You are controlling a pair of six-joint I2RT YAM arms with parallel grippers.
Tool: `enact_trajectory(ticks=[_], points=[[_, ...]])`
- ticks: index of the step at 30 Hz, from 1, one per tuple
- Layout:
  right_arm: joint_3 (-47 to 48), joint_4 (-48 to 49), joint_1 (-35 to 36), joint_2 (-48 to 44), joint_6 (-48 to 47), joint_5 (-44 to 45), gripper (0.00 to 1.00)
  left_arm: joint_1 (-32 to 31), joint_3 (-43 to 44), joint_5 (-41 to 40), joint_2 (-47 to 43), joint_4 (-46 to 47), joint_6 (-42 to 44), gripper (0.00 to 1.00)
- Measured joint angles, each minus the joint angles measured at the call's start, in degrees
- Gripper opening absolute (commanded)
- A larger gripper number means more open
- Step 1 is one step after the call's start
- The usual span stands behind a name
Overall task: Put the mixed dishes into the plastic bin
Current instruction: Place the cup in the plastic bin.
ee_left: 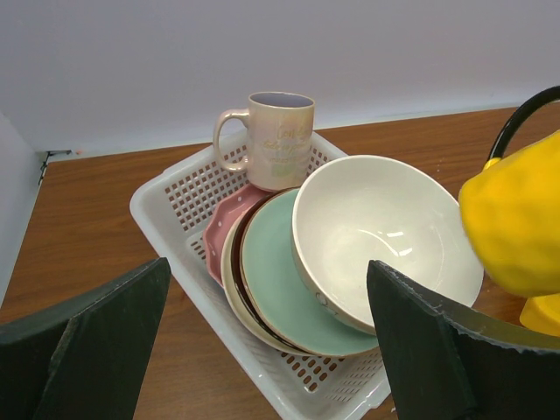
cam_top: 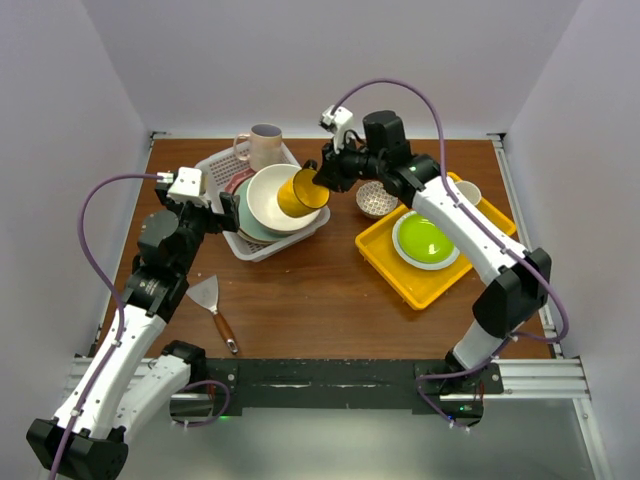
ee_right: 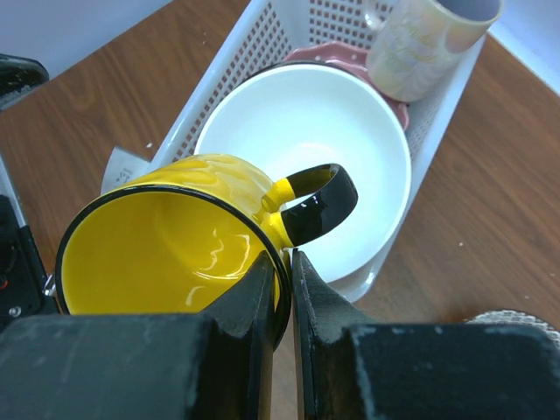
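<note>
I read right gripper (ee_right: 282, 262) pinched on yellow mug (ee_right: 175, 236) rim, mug tipped sideways above large cream bowl (ee_left: 376, 236) inside plastic bin (ee_left: 166, 206). Left gripper (cam_top: 225, 207) spread wide, empty, beside bin.

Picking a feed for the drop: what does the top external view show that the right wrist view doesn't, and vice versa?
Only top external: the yellow tray holding the lime-green plate, to the right of the white bin. Only right wrist: the right claw pinching the rim of the yellow mug beside its black handle. Both: the yellow mug tilted over the cream bowl in the white bin, with the pinkish mug at the bin's far end.
</note>
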Motion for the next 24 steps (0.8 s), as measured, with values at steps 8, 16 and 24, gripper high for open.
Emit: enact_trajectory(ticks=[8,16,24], points=[[6.84,-0.81,1.2,8.79,0.39,1.11,0.0,0.0,-0.26,-0.02,0.0,0.07,0.0,1.0],[11.1,-1.46,3.67,14.62,-0.31,5.77,0.0,0.0,-0.87,-0.02,0.0,0.02,0.0,1.0],[12.28,-1.92,5.05,18.93,-1.44,9.31,0.0,0.0,-0.87,-0.02,0.0,0.02,0.0,1.0]])
